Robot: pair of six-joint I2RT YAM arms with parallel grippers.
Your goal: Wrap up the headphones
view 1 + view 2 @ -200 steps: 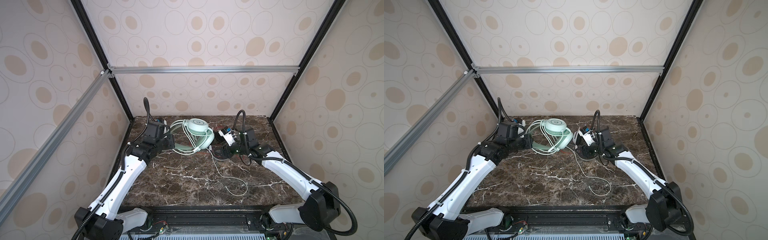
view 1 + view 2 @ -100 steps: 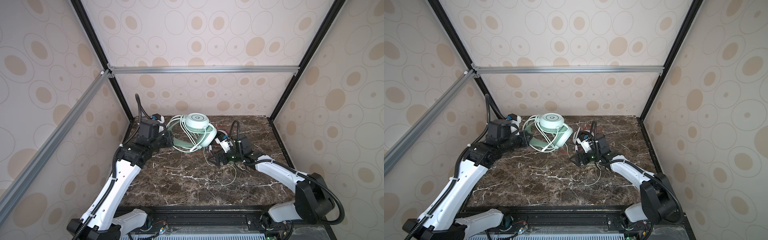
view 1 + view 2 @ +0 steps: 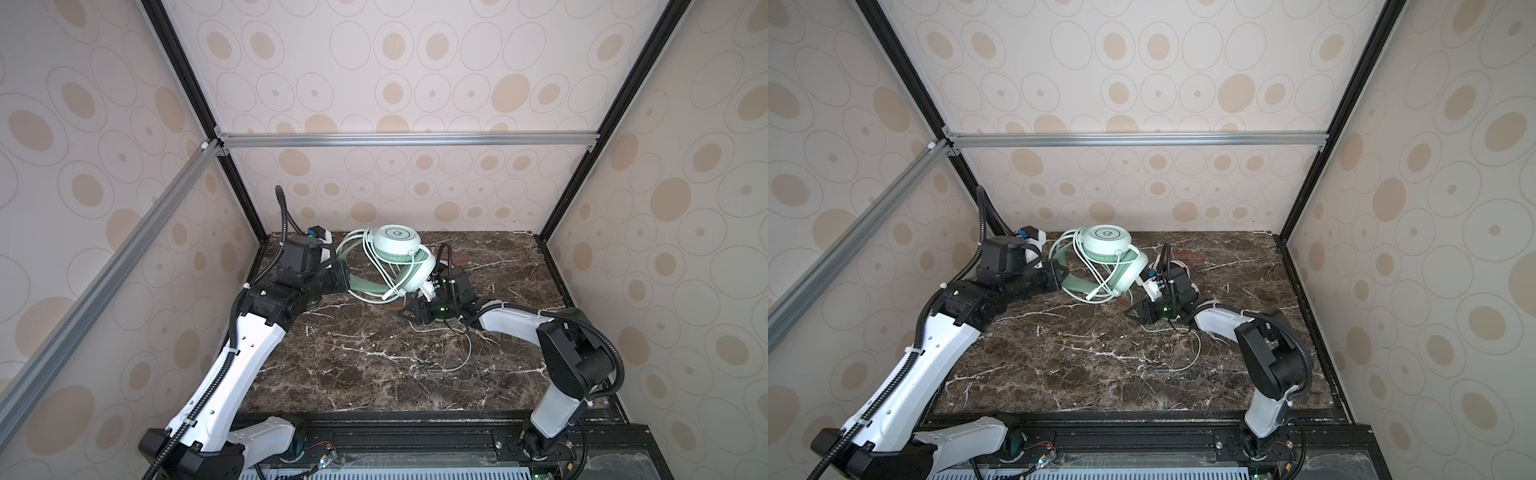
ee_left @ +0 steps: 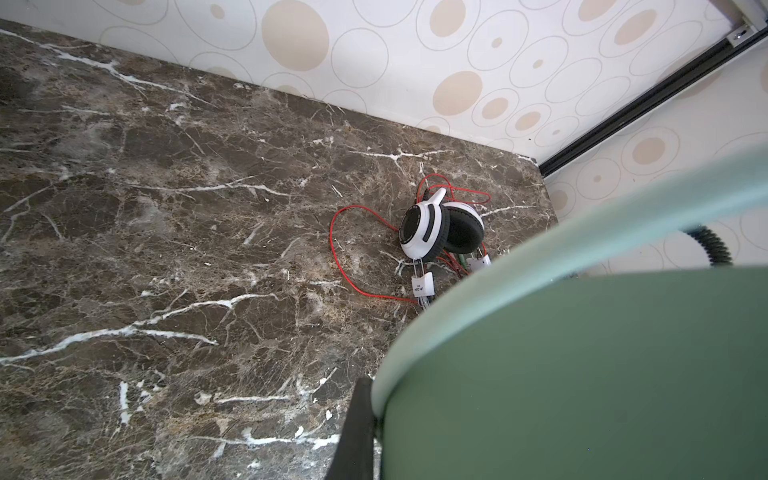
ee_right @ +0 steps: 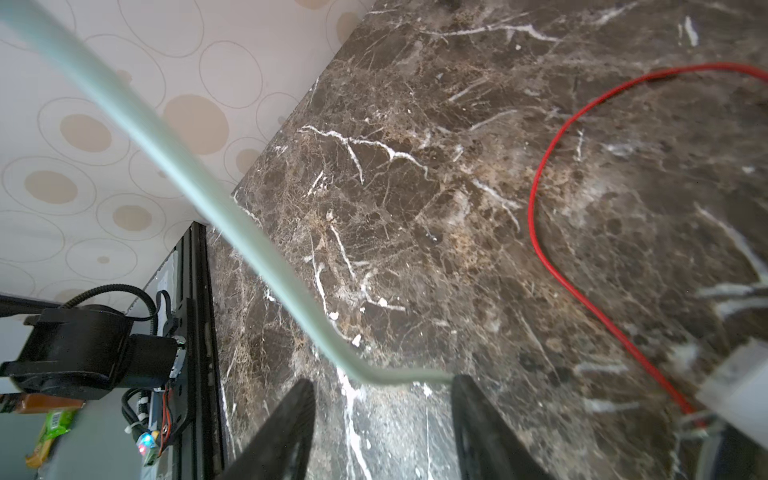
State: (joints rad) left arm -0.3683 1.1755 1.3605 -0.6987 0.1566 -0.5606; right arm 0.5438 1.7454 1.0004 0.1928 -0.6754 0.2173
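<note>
Over the rear centre of the marble worktop [image 3: 374, 374], the left hand [image 3: 343, 279] is clamped on the headband of the mint green headphones [image 3: 397, 249], the right hand [image 5: 382, 384] stands part open against their pale green cable [image 5: 249, 232], and the white-and-black headphones [image 4: 436, 230] lie just behind.

The mint-green over-ear headphones [image 3: 399, 257] are held tilted above the far centre of the marble table [image 3: 353, 374], one cup face-up, pale green cable [image 5: 289, 291] looped round them — its tail trailing near-right. The white-and-black over-ear headphones [image 4: 432, 232] lie far right, thin red cable [image 5: 531, 216] sprawled loose.
</note>
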